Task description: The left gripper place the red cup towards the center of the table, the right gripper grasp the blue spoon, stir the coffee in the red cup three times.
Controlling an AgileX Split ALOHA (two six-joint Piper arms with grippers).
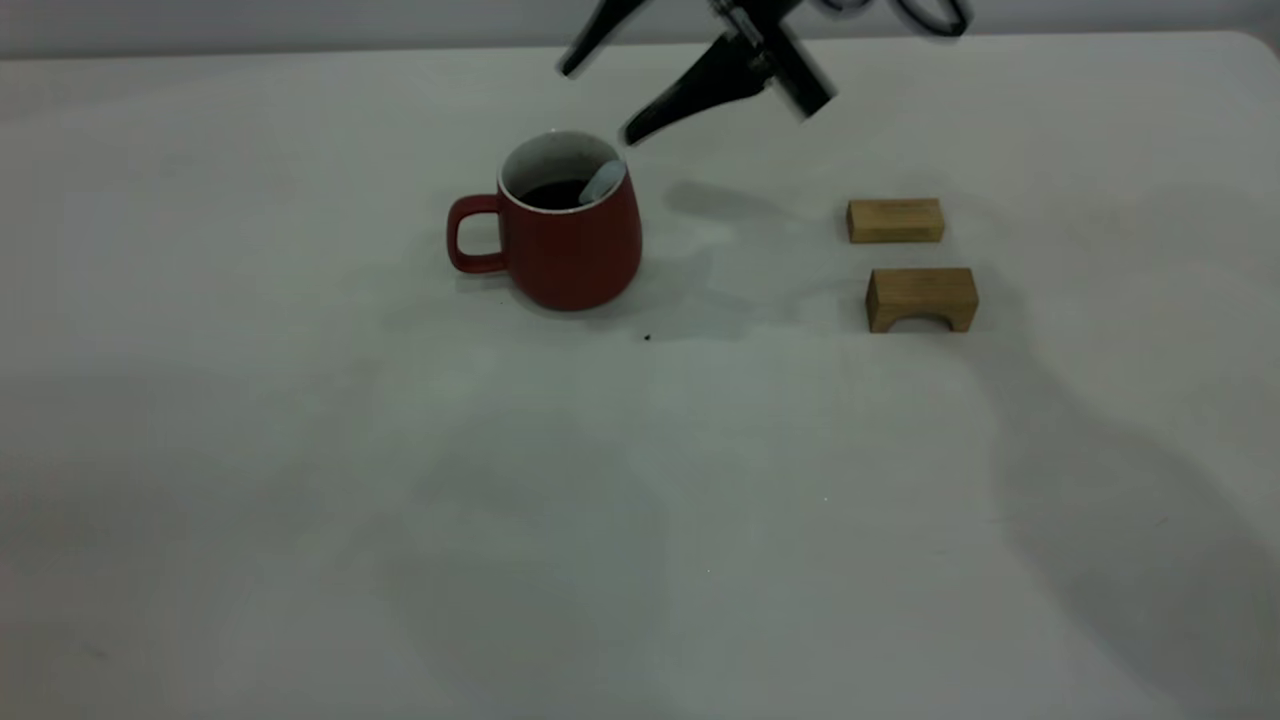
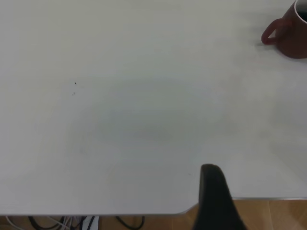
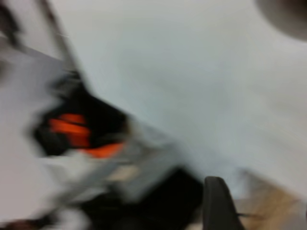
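Observation:
The red cup [image 1: 570,245] stands upright on the table [image 1: 640,500], a little left of the middle, with its handle pointing left. Dark coffee [image 1: 553,193] fills it. The blue spoon [image 1: 603,182] rests inside, its pale handle leaning on the right side of the rim. My right gripper [image 1: 598,100] hangs open just above and behind the cup's right side, holding nothing. The right wrist view is a blur with one finger [image 3: 216,201] showing. In the left wrist view one black finger [image 2: 214,191] hangs over the table's edge, and the red cup [image 2: 290,36] sits far off.
Two tan wooden blocks lie right of the cup: a flat one [image 1: 895,220] and an arched one [image 1: 921,298]. A dark speck [image 1: 647,337] marks the table near the cup. The left wrist view shows the table's rounded corner [image 2: 187,211] with wooden floor beyond.

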